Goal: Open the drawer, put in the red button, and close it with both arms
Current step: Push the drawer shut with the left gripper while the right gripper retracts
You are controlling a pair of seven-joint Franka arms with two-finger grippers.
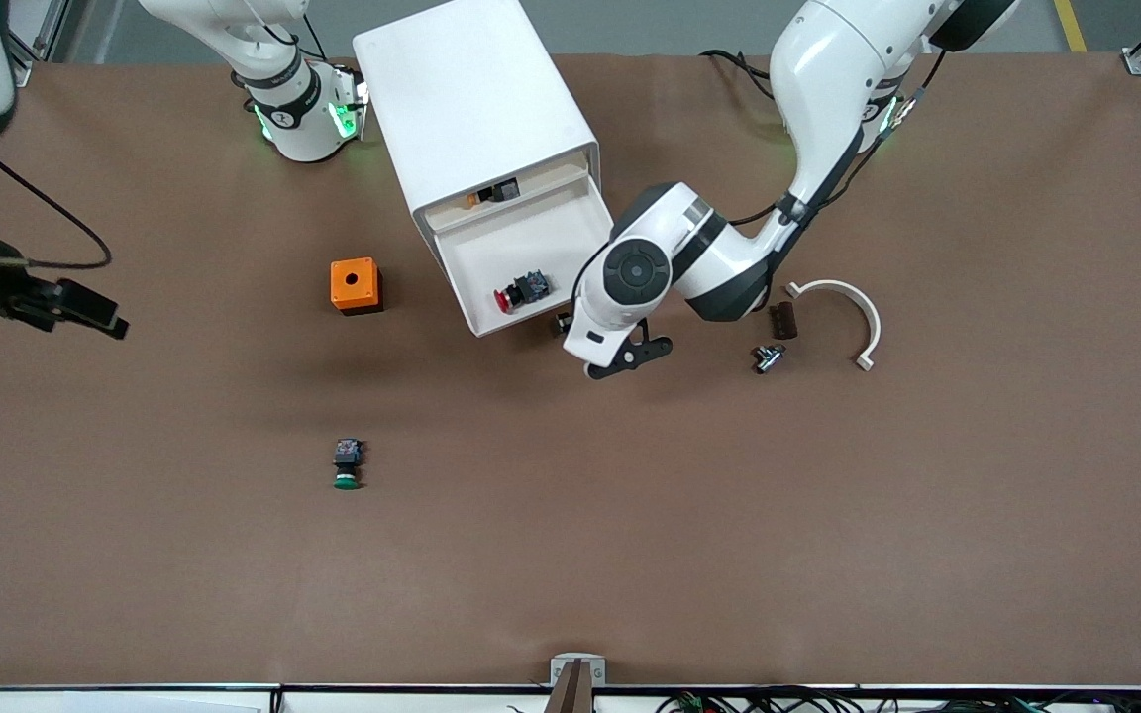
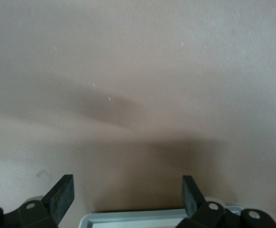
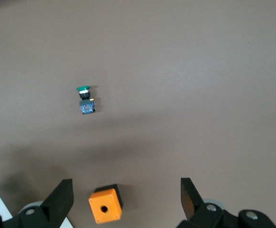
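The brown table (image 1: 828, 515) carries a white cabinet (image 1: 471, 109) at twelve o'clock. Its drawer (image 1: 521, 262) stands pulled out, with the red button (image 1: 519, 292) lying inside near the front edge. The left gripper (image 1: 620, 358), claw spread and empty, hangs just beside the drawer's front corner. The right gripper (image 1: 85, 309), also spread, waits at nine o'clock. An orange box (image 1: 355, 285) sits nearby; a green button (image 1: 347, 465) lies toward six.

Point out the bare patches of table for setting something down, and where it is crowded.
Bare: the wide brown stretch nearer the front camera than the green button, and the table's whole end past the white arc piece. Crowded: around the open drawer holding the red button, where the open left gripper hangs.
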